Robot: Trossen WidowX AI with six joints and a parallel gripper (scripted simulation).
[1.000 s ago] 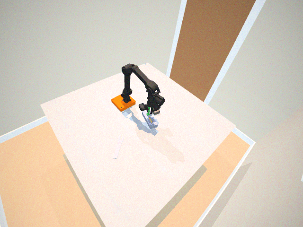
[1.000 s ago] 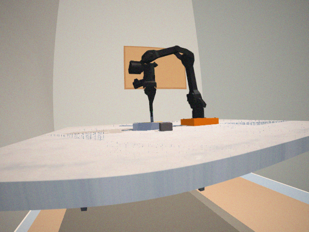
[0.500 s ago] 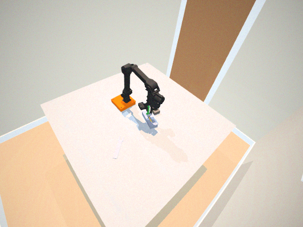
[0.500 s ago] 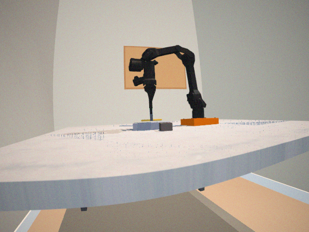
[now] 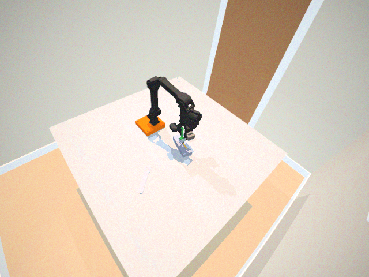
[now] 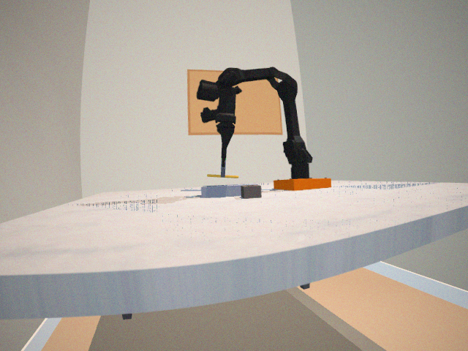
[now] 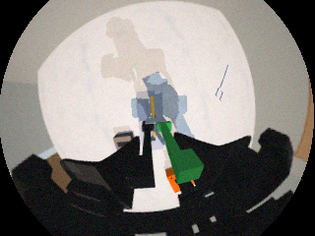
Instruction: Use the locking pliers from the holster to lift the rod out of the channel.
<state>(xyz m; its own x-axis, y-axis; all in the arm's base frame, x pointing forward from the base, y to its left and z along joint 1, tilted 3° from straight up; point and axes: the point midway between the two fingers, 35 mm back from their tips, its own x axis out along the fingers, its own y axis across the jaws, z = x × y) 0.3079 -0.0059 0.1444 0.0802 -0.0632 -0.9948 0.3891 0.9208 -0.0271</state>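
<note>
With the pincer (image 5: 185, 133) (image 6: 223, 160) (image 7: 157, 137) clamped on the pliers (image 5: 182, 133) (image 6: 223, 172) (image 7: 184, 164), the rod (image 5: 185, 145) (image 6: 211, 175) (image 7: 153, 105), raised above the channel block (image 5: 187, 154) (image 6: 215, 191) (image 7: 142, 107), could slip or tilt if their lock loosens.

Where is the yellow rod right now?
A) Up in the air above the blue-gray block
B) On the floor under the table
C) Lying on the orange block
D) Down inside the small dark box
A: from the side, you can see a gap between the yellow rod and the blue-gray block below it.
</note>
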